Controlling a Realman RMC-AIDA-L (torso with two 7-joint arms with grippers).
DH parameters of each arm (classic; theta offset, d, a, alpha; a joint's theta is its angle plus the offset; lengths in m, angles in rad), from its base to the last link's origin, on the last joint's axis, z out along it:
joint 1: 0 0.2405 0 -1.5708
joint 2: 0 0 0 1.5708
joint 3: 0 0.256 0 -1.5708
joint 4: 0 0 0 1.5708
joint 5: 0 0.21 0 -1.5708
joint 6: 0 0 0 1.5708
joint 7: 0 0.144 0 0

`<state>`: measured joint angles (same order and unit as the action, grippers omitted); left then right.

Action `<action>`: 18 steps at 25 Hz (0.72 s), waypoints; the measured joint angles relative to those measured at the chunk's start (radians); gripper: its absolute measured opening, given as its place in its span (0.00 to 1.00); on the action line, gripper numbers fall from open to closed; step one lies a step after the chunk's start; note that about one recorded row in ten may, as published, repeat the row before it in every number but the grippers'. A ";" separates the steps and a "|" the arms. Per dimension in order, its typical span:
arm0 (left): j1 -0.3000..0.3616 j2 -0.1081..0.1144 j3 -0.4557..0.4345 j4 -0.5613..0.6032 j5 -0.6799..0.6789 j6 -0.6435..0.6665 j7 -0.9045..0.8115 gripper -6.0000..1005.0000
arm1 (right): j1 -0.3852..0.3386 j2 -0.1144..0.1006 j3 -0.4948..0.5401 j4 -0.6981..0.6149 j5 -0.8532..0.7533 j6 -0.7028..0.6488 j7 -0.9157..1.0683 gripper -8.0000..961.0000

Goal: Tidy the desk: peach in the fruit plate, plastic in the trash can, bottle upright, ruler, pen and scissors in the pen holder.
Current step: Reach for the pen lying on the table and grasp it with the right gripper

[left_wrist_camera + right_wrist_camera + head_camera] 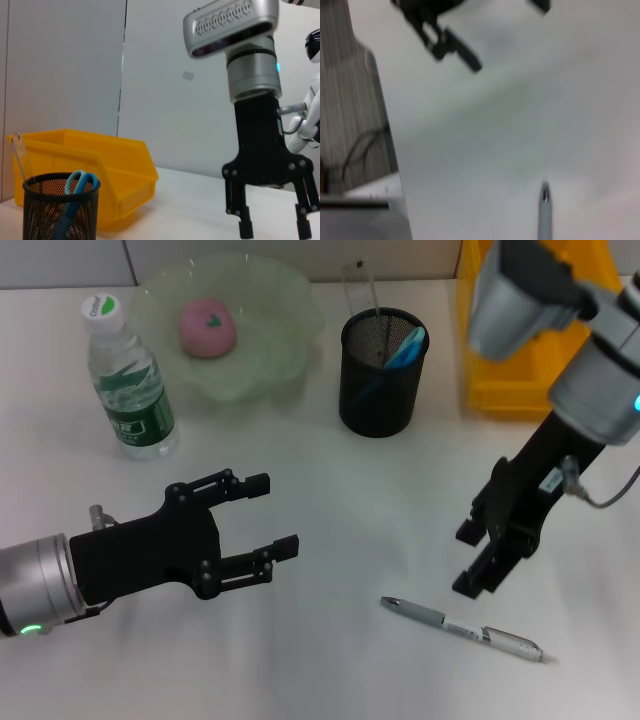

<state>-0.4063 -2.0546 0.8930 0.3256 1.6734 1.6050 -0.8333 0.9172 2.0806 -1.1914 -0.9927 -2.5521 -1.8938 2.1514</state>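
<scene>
Now, right gripper (478,556): hung just above the table (330,660), fingers spread, holding nothing.
Pen (462,628): lay flat on the table just below and beside the right gripper's fingertips, not touching them; its tip pointed toward the left gripper.
Left gripper (272,514): hovered low over the table, fingers spread and empty, well apart from the pen.
Pen holder (381,372): stood beyond both grippers, with blue-handled scissors (80,181) and a clear ruler (21,155) inside.
Peach (208,326): sat in the green fruit plate (283,300), far beyond the left gripper.
Bottle (128,382): stood upright beside the plate.
Yellow bin (510,375): behind the right arm.
</scene>
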 joint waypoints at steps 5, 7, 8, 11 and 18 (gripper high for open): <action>0.003 -0.002 0.003 0.000 0.000 -0.007 0.005 0.77 | 0.010 0.007 -0.155 -0.003 -0.003 0.053 0.060 0.74; 0.004 -0.002 0.003 0.000 0.000 -0.012 0.006 0.77 | 0.013 0.009 -0.204 -0.001 0.001 0.068 0.077 0.74; 0.004 -0.002 0.004 0.000 0.000 -0.017 0.006 0.77 | 0.014 0.010 -0.230 -0.001 0.006 0.074 0.085 0.74; 0.006 -0.002 0.004 0.000 0.000 -0.019 0.006 0.77 | 0.018 0.012 -0.313 -0.003 0.040 0.093 0.115 0.73; 0.008 0.001 0.004 -0.001 0.002 -0.024 0.006 0.77 | 0.015 0.012 -0.484 -0.004 0.089 0.132 0.151 0.73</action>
<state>-0.3980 -2.0534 0.8974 0.3251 1.6751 1.5813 -0.8270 0.9325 2.0923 -1.6758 -0.9971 -2.4629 -1.7617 2.3028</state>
